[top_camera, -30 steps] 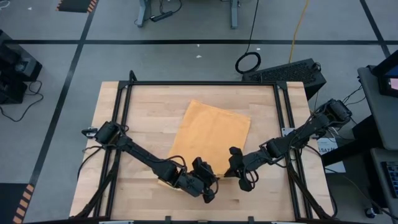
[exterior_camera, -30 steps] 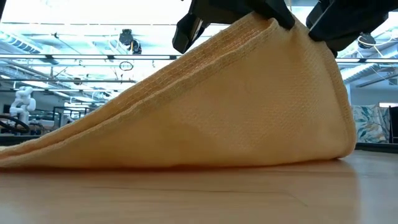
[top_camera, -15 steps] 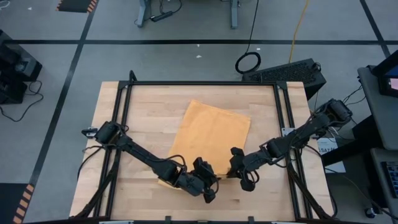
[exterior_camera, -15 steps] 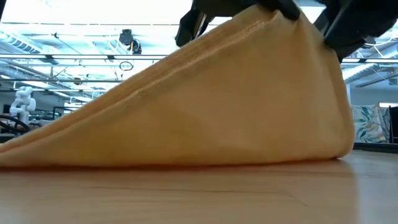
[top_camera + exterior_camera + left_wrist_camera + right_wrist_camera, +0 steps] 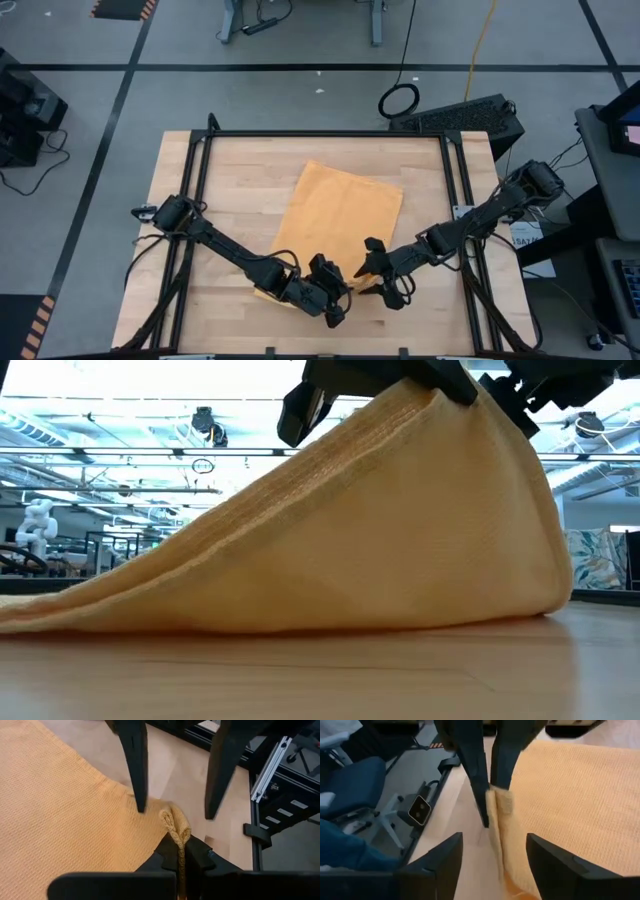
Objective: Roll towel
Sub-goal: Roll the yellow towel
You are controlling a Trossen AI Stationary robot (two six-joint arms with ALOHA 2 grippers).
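Note:
The mustard-yellow towel lies on the middle of the wooden table. Its near right part is raised into a tent peak, and the rest slopes down to the tabletop. At that peak my left gripper is shut on the towel. My right gripper stands open just to the right. Its fingers are on either side of the raised fold, and I see no touch. My left gripper pinches the towel's bunched, folded near edge close to its right corner, several layers between the two fingers. The fingers come slanting down from the table's left. That fold is lifted off the wood, and the cloth runs from it to the table.
Black frame rails run around the tabletop. Bare wood lies left of the towel and along the near edge. A black case sits past the far right corner, and a blue chair stands beside the table.
My right gripper has opened and let go of the towel's raised fold, staying nearly in place beside it. The fold stays up in my left gripper.

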